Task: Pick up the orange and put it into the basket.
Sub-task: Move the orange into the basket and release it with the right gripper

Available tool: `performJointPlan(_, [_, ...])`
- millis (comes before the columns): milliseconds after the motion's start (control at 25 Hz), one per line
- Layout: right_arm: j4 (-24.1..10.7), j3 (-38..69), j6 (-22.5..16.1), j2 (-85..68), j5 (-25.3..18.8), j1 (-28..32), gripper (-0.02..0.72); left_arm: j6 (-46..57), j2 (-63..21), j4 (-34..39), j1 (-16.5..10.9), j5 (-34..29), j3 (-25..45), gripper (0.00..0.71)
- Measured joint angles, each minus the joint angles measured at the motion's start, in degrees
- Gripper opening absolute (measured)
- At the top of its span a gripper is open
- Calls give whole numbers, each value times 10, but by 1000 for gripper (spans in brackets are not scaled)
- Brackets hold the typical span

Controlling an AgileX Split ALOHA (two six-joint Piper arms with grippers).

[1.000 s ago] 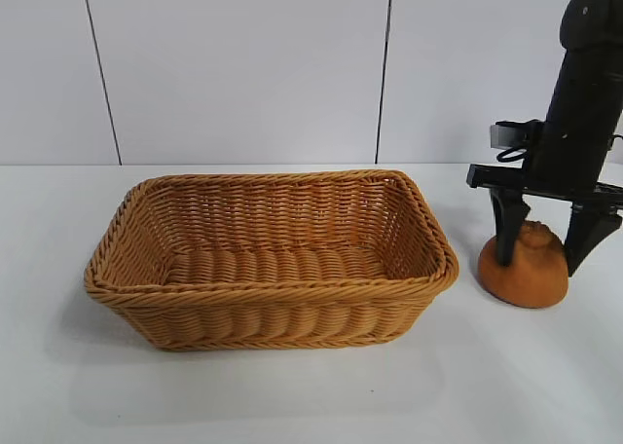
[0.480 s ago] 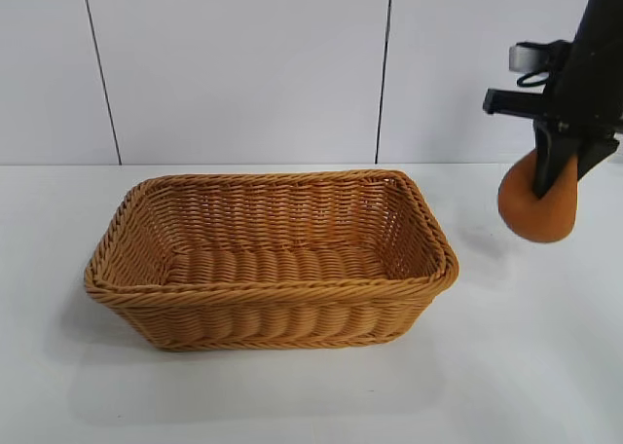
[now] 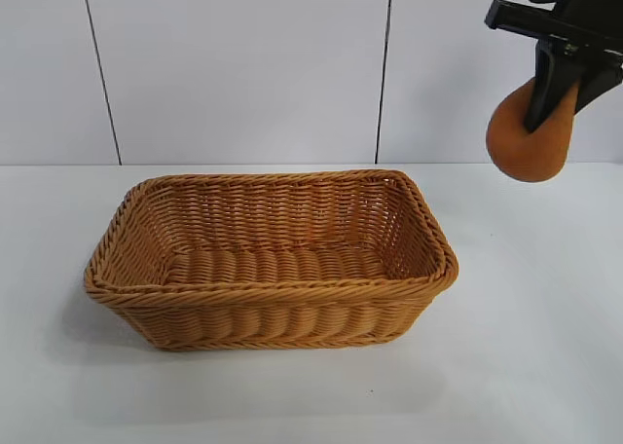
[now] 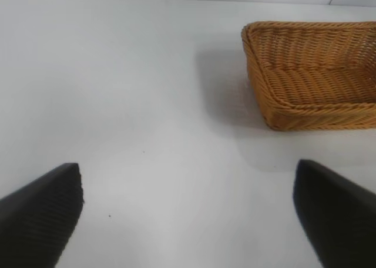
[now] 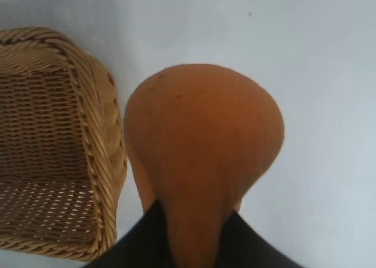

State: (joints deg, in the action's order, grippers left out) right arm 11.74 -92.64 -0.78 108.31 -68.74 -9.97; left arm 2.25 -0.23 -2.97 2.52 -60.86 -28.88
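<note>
The orange (image 3: 526, 144) is a brownish-orange rounded lump hanging from my right gripper (image 3: 553, 101), high above the table at the upper right, to the right of the basket. The gripper is shut on its narrow knobbed end; in the right wrist view the orange (image 5: 202, 138) fills the middle between the black fingers (image 5: 141, 244). The basket (image 3: 146, 269) is a golden-brown woven rectangle at the table's centre left; its corner shows in the right wrist view (image 5: 100, 121) and in the left wrist view (image 4: 264, 97). My left gripper (image 4: 188, 215) is open and empty over bare table, away from the basket.
The white table (image 3: 526, 366) stretches around the basket. A white panelled wall (image 3: 243, 64) stands behind. The basket's inside holds nothing.
My right gripper closed on the orange, lifted it off the table and has raised it well above the basket's rim. The basket has not moved.
</note>
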Motion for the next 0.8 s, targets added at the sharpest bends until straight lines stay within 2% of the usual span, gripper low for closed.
performJointPlan(160, [22,0,-11,1,49,-75,38,0,0,0,0,0,0,693])
performJointPlan(480, [29,0,-37,25,149,-205,38,0,0,1,0,0,0,693])
performJointPlan(640, [29,0,-43,67,189,-240,38,0,0,1,0,0,0,693])
performJointPlan(800, [29,0,-44,117,228,-248,38,0,0,1,0,0,0,693])
